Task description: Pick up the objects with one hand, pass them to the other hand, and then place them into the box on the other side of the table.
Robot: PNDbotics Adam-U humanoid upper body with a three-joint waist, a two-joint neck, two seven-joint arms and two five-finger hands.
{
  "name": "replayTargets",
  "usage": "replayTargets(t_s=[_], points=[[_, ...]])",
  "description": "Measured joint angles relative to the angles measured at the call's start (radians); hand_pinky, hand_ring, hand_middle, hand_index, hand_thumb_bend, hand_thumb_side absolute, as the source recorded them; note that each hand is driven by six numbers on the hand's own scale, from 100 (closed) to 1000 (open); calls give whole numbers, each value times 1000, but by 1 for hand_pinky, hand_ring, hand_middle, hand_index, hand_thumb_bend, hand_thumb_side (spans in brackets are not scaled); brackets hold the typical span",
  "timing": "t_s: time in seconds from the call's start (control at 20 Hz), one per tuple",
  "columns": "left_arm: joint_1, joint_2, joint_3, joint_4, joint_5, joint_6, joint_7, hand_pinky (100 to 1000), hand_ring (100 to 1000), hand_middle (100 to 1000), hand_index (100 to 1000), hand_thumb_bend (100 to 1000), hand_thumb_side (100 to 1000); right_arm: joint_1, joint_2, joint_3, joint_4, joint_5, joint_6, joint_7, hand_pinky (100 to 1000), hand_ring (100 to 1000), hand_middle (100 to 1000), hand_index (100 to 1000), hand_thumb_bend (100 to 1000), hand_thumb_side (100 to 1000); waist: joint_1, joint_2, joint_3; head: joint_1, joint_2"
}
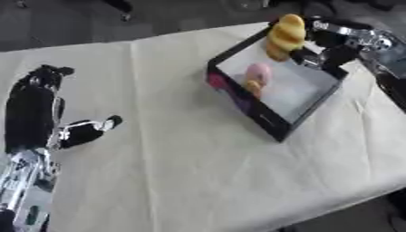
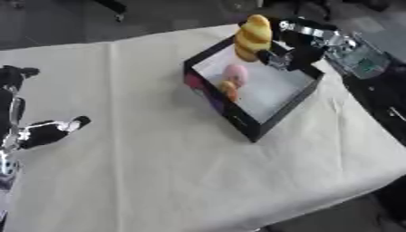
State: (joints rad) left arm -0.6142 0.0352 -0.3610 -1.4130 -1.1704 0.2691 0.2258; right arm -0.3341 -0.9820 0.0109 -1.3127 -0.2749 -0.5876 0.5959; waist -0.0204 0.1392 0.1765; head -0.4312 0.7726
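Yellow, lumpy and banana-like, the object [image 1: 286,36] in play hangs above the far corner of the black box [image 1: 273,124], held in the right hand [image 1: 329,43], whose fingers are curled round its lower end. The box sits on the right side of the cloth-covered table [image 1: 182,172], its white floor mostly bare, with a pink rounded item [image 1: 258,72] and a small orange one [image 1: 253,86] lying against the near-left wall. The step in hand looks like the final placing. To do it well, the hand would best carry the yellow piece inward from the corner until it is over the open white floor, lower it below the rim, and only then let the fingers relax; releasing where it hangs now risks it catching the wall and tipping out onto the table. Setting it down to the right of the pink and orange items should keep it from knocking them. Across the table, the left hand [image 1: 79,132] rests idle near the left edge, fingers straight and relaxed, holding nothing, well apart from the box.
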Motion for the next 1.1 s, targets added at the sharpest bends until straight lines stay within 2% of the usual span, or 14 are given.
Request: replayTargets(t_s=[0.1,0.2,0.25,0.45,0.5,0.7,0.9,1.1], points=[[0,0,0,0,0,0,0,808,758,665,773,922,402,-1,0,-4,-2,3,-1,-1,1000,1000,1000,1000,100,279,0,0,0,-1,0],[0,0,0,0,0,0,0,808,759,665,773,922,402,-1,0,-6,-16,-2,-2,-2,1000,1000,1000,1000,100,121,0,0,0,-2,0],[0,0,0,0,0,0,0,808,759,665,773,922,402,-1,0,-6,-29,-10,-2,-2,1000,1000,1000,1000,100,100,0,0,0,-3,0],[1,0,0,0,0,0,0,808,759,665,773,922,403,-5,-2,-16,-80,-47,-5,-5,1000,1000,1000,1000,100,100,0,0,0,-3,0],[1,0,0,0,0,0,0,808,759,665,773,922,402,-4,-3,-20,-84,-54,-8,-8,1000,1000,1000,1000,100,188,0,0,0,-3,0],[1,0,0,0,0,1,1,810,760,665,773,925,396,1,-9,-20,-106,-110,-38,-38,1000,1000,1000,1000,100,224,0,0,0,-3,0],[1,0,0,0,-1,0,0,810,760,665,772,926,397,17,-10,4,-130,-159,-18,-18,1000,1000,1000,1000,100,248,0,0,2,-5,0],[1,0,0,0,-1,0,0,810,760,664,771,927,397,25,-10,11,-120,-137,-7,-7,1000,1000,1000,1000,100,243,0,0,3,-8,0]])
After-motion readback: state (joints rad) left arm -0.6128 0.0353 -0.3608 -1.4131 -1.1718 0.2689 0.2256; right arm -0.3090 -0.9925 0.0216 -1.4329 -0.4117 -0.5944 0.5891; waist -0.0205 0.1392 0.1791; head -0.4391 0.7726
